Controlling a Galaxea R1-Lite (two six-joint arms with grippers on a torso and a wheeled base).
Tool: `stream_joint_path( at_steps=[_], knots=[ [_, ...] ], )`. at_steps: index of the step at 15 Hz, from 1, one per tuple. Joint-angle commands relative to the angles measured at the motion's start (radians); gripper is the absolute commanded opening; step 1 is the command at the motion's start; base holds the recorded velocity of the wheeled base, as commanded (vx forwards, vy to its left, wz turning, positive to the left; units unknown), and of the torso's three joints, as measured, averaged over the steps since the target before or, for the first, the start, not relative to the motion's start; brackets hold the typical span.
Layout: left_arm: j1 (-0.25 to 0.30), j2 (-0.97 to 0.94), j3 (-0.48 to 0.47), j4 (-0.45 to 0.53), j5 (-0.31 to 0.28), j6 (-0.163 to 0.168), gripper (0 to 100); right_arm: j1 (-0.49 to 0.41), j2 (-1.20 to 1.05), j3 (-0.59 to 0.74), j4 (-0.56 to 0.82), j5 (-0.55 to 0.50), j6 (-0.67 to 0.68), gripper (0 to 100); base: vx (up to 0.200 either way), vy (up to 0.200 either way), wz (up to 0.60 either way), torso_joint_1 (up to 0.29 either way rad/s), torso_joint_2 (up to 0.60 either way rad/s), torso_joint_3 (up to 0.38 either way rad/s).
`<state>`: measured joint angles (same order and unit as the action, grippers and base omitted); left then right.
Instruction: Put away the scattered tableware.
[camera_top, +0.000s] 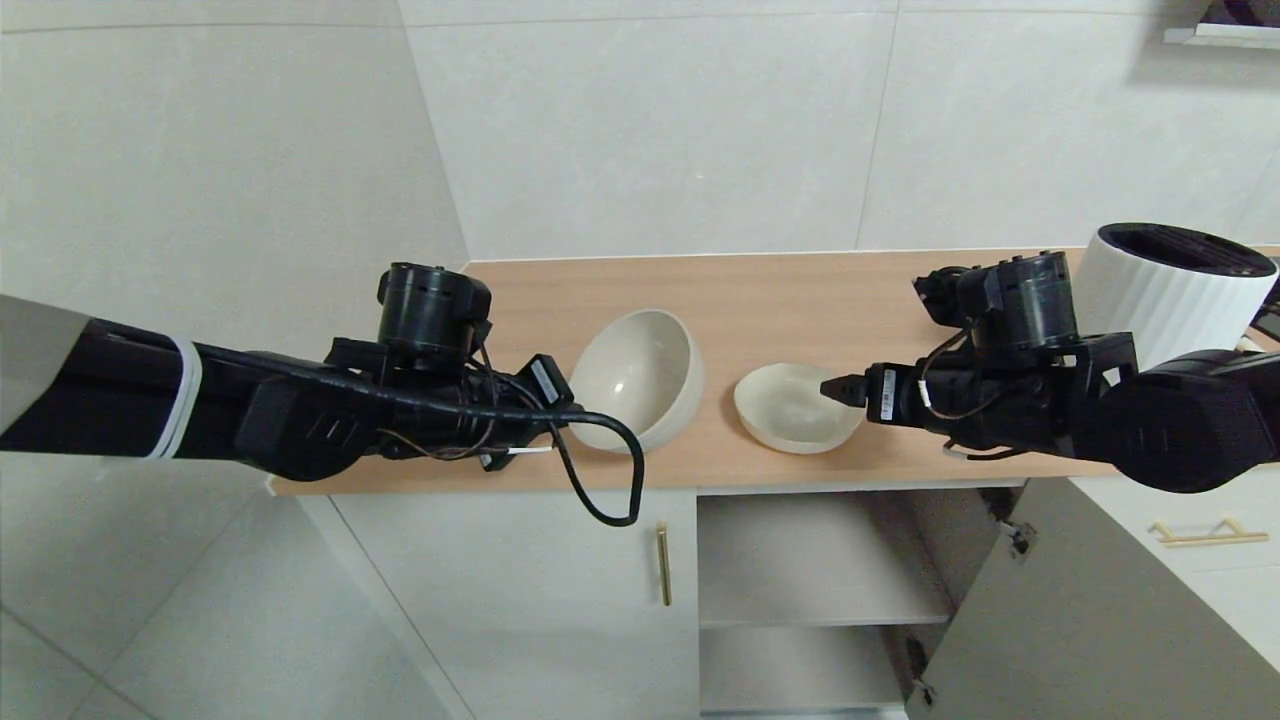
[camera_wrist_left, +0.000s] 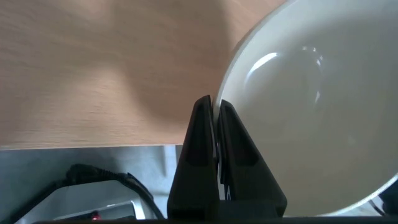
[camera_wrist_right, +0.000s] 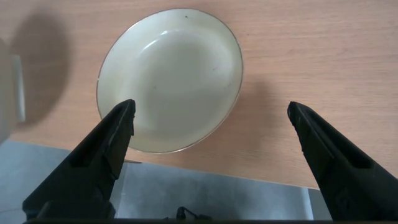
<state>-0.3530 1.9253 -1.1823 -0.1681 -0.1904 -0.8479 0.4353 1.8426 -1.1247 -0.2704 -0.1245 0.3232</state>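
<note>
At the counter (camera_top: 800, 290), left jaws clamp bowl (camera_top: 645, 372) rim; right jaws gape above plate (camera_top: 790, 408).

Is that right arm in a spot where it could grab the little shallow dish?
Likely yes: the right gripper hangs open right at the shallow dish, nothing lies between them, and the big bowl clamped in the left gripper sits apart from it.
</note>
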Motion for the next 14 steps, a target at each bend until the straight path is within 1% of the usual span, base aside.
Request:
stream_joint_path(
  at_steps=[1, 5, 7, 10, 11, 14],
  knots=[
    [0.0, -0.012, 0.0, -0.001, 0.0, 0.0, 0, 0.002, 0.003, -0.001, 0.0, -0.003, -0.001, 100, 0.0, 0.0, 0.0, 0.0, 0.0, 0.0],
    [-0.001, -0.045, 0.004, 0.001, -0.007, 0.0, 0, 0.002, 0.029, -0.007, 0.007, -0.032, -0.004, 100, 0.0, 0.0, 0.0, 0.0, 0.0, 0.0],
    [-0.001, -0.054, 0.004, 0.001, -0.009, 0.0, 0, 0.002, 0.072, -0.04, 0.007, -0.099, -0.004, 100, 0.0, 0.0, 0.0, 0.0, 0.0, 0.0],
    [-0.003, -0.054, 0.004, 0.001, -0.009, 0.0, 0, 0.002, 0.104, -0.06, 0.002, -0.13, -0.004, 100, 0.0, 0.0, 0.0, 0.0, 0.0, 0.0],
    [-0.003, -0.054, 0.004, 0.001, -0.009, -0.002, 0, 0.002, 0.132, -0.079, -0.001, -0.164, -0.004, 100, 0.0, 0.0, 0.0, 0.0, 0.0, 0.0],
    [-0.003, -0.054, 0.004, 0.001, -0.009, 0.0, 0, 0.006, 0.15, -0.084, -0.001, -0.172, -0.003, 100, 0.0, 0.0, 0.0, 0.0, 0.0, 0.0]
  ],
)
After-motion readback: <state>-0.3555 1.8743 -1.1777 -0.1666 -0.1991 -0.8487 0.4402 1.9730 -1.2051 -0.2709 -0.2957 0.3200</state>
